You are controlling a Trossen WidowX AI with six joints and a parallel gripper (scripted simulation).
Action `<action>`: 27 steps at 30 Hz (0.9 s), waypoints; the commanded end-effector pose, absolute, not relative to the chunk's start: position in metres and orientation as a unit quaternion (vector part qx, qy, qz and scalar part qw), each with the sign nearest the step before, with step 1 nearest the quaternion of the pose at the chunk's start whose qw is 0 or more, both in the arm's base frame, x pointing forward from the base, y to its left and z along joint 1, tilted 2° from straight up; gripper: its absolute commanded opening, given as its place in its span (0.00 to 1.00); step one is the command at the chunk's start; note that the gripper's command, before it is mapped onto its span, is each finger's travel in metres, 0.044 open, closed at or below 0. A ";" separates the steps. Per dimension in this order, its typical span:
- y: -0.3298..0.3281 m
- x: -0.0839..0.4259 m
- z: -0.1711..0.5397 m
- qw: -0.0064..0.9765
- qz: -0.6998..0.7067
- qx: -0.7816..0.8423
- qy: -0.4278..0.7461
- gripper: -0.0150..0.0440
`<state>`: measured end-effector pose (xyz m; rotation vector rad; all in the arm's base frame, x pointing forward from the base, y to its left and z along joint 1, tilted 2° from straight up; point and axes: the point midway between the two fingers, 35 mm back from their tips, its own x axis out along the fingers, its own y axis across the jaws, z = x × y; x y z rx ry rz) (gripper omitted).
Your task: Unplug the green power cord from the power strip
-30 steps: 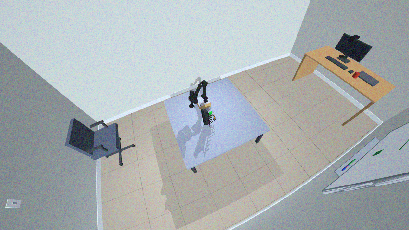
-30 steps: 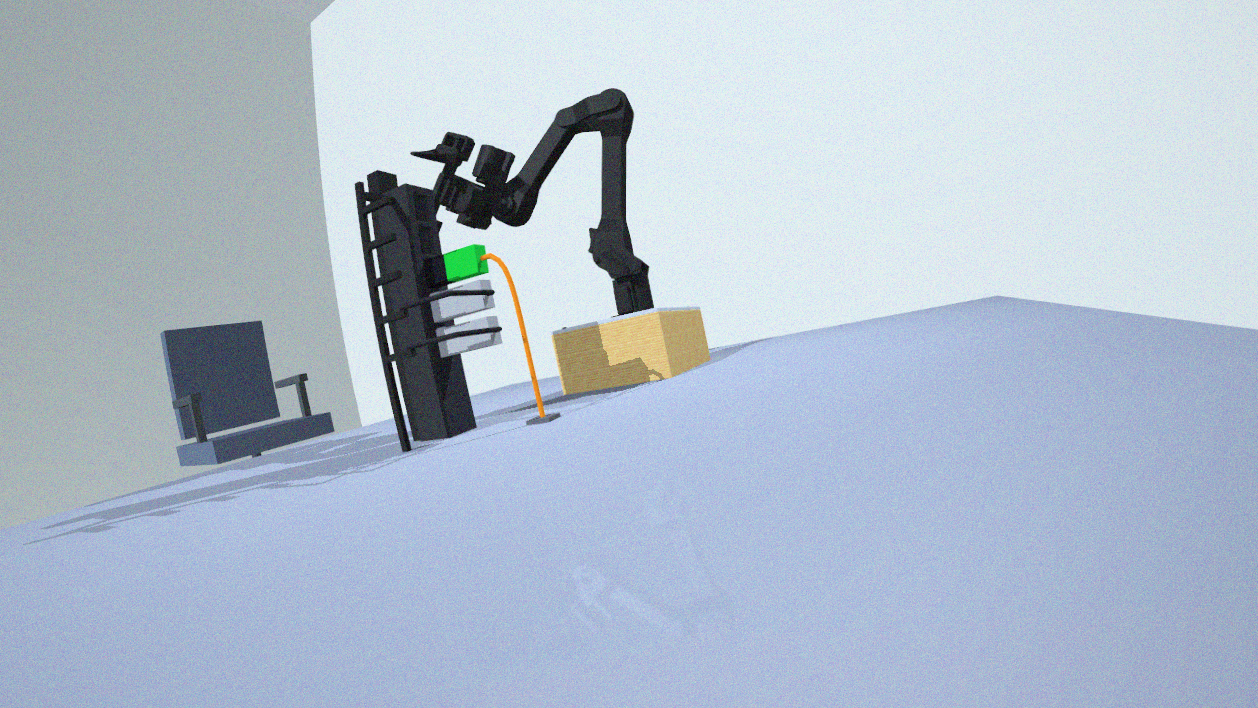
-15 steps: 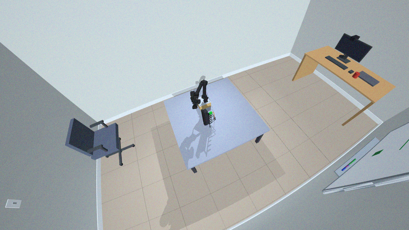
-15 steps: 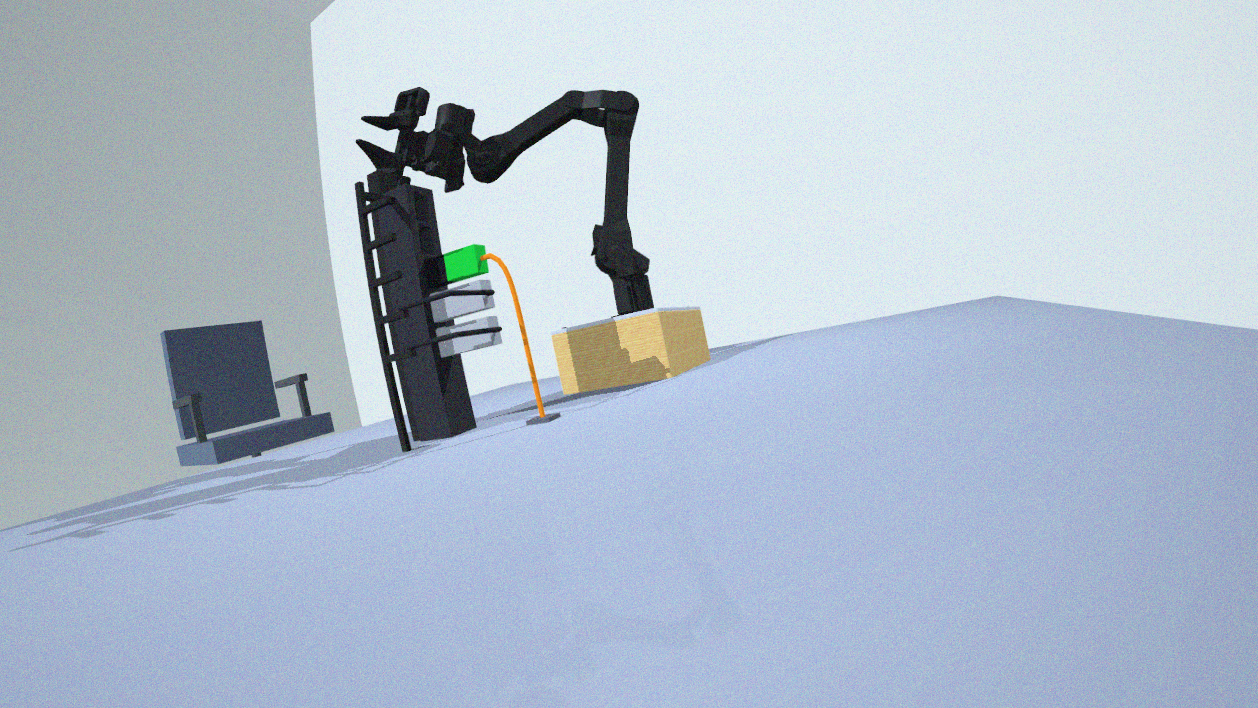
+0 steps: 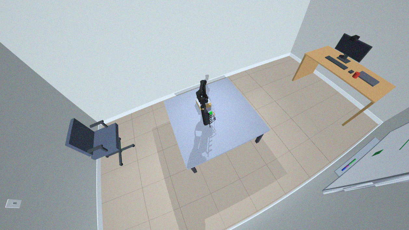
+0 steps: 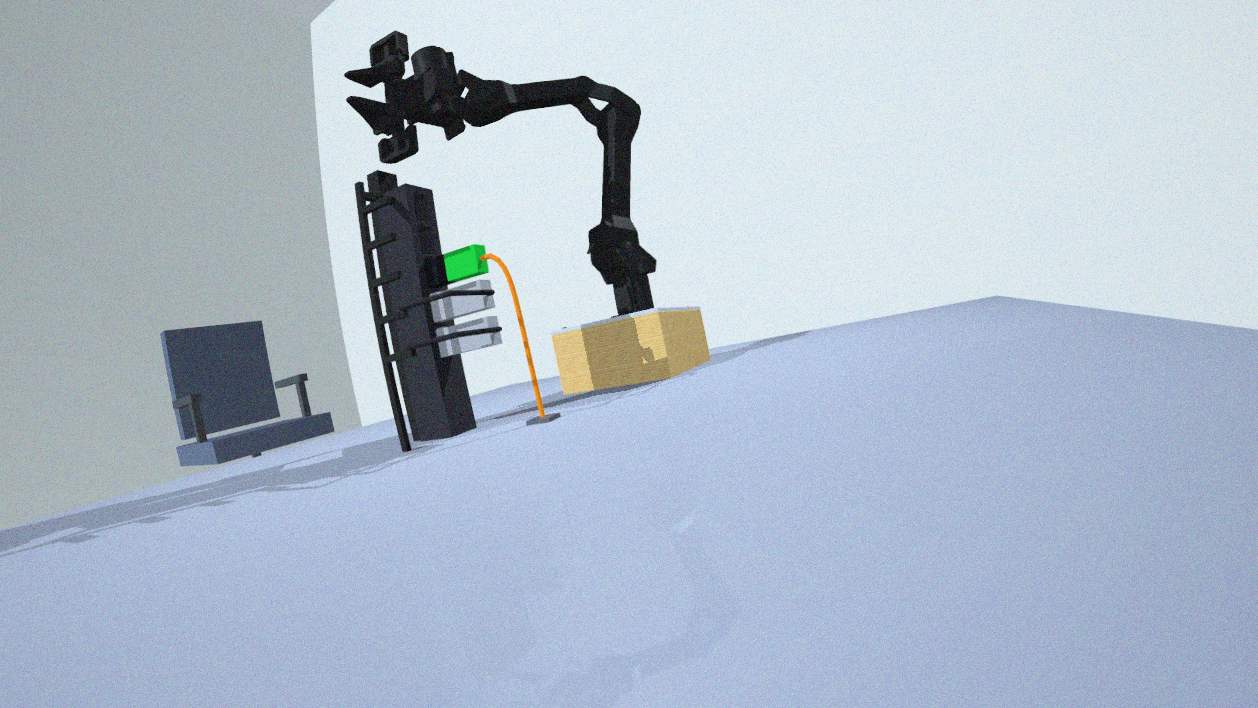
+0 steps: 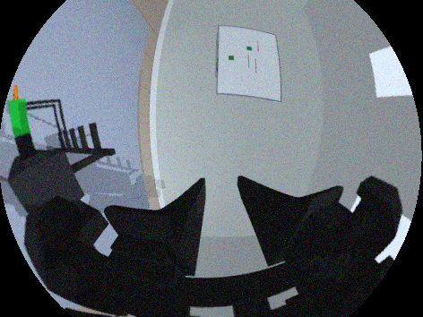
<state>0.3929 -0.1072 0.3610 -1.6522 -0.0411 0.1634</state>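
1. The gripper (image 6: 374, 98) hangs in open air above the power strip (image 6: 422, 308), its two dark fingers partly closed with a narrow gap between them and nothing held; through that gap only the far wall shows.
2. The black arm (image 6: 607, 176) arches up from a wooden base block (image 6: 629, 347) and reaches sideways, which puts the gripper higher than the strip's top end and apart from it.
3. The strip stands upright on the table (image 6: 880, 528), so its sockets face sideways toward the arm's base.
4. The green plug (image 6: 464, 261) sits in the topmost socket, still plugged in as far as this angle shows.
5. Its orange cord (image 6: 519, 334) droops in an arc down to a small anchor on the table.
6. Judged from this, unplugging has not begun.
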 end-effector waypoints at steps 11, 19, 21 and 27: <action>-0.005 0.421 0.278 0.683 0.277 -0.669 0.100 0.53; 0.013 0.387 0.193 0.606 0.421 -0.614 0.278 0.53; 0.017 0.368 0.172 0.562 0.467 -0.596 0.334 0.53; 0.022 0.317 0.144 0.434 0.559 -0.552 0.441 0.53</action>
